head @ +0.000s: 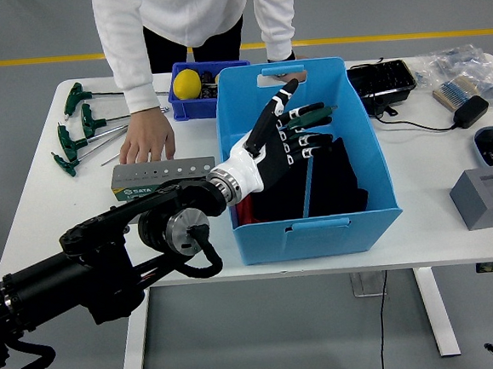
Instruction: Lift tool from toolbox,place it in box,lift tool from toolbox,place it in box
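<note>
My left hand (298,129) reaches from the lower left into the blue box (373,166), above the black cloth (340,186) in it. Its fingers are nearly straight, and a green-handled tool (313,112) lies gripped across them. The blue shaft of another tool (303,188) shows in the box below the hand. The grey toolbox (165,175) lies left of the box, partly behind my forearm. A person's hand (147,143) rests on the toolbox's far edge. My right arm is out of view but for the fingertips at the lower right.
Several green T-handle keys (76,129) lie at the far left. A small blue bin with a yellow ball (187,84) stands behind the toolbox. A black tray (381,84), a charger (469,111) and a grey block (487,197) are on the right.
</note>
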Controlling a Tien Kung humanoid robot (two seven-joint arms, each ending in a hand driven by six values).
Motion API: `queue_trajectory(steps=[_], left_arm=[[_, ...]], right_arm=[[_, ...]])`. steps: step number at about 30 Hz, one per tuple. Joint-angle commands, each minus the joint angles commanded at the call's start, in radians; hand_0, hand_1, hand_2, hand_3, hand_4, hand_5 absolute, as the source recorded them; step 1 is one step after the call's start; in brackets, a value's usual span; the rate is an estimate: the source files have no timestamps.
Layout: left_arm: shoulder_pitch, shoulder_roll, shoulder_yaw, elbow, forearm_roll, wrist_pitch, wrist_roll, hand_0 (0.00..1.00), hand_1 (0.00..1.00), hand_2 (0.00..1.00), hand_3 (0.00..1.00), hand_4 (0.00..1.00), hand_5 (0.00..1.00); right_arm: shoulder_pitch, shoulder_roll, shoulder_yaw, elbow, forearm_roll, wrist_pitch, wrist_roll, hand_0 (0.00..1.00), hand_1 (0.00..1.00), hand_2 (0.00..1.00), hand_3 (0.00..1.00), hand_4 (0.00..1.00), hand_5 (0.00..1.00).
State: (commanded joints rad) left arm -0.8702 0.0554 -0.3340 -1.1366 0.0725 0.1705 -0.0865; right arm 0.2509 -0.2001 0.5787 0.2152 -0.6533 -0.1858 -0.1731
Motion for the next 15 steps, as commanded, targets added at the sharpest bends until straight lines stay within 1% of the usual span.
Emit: queue_trajectory(steps=[1,4,6,7,8,10,15], left_arm=[[-0.007,-0.008,0.016,0.024,0.030,-0.015,0.008,0.567,0.585,0.690,0.731,0.852,0.949],[-0.049,-0.041,0.076,0.118,0.150,-0.100,0.061,0.567,0.585,0.690,0.731,0.852,0.949],[-0.081,-0.055,0.104,0.173,0.231,-0.164,0.094,0.567,0.585,0.690,0.731,0.852,0.949],[-0.096,-0.055,0.114,0.195,0.267,-0.189,0.107,0.569,0.589,0.693,0.732,0.862,0.998],[-0.111,-0.055,0.121,0.216,0.304,-0.210,0.112,0.569,0.589,0.693,0.732,0.862,0.998],[-0.140,-0.055,0.131,0.256,0.388,-0.224,0.114,0.569,0.589,0.693,0.732,0.862,0.998],[-0.198,-0.055,0.127,0.347,0.600,-0.213,0.103,0.570,0.597,0.701,0.745,0.864,0.980]], right_arm=[[0.001,0.000,-0.001,0.000,0.001,0.000,0.000,0.623,0.604,0.660,0.547,0.785,0.652],[0.006,-0.002,-0.004,0.001,0.003,0.001,0.001,0.623,0.604,0.660,0.547,0.785,0.652],[0.008,-0.003,-0.004,0.002,0.001,0.001,0.001,0.623,0.604,0.660,0.547,0.785,0.652],[0.009,-0.004,-0.003,0.002,0.000,0.001,0.001,0.623,0.605,0.660,0.547,0.785,0.652],[0.011,-0.005,-0.004,0.002,-0.001,0.001,0.001,0.623,0.605,0.660,0.547,0.785,0.652],[0.015,-0.006,-0.004,0.002,-0.002,0.001,0.000,0.623,0.605,0.660,0.547,0.785,0.652],[0.021,-0.009,-0.008,0.003,-0.001,0.002,0.002,0.623,0.605,0.660,0.547,0.785,0.653]])
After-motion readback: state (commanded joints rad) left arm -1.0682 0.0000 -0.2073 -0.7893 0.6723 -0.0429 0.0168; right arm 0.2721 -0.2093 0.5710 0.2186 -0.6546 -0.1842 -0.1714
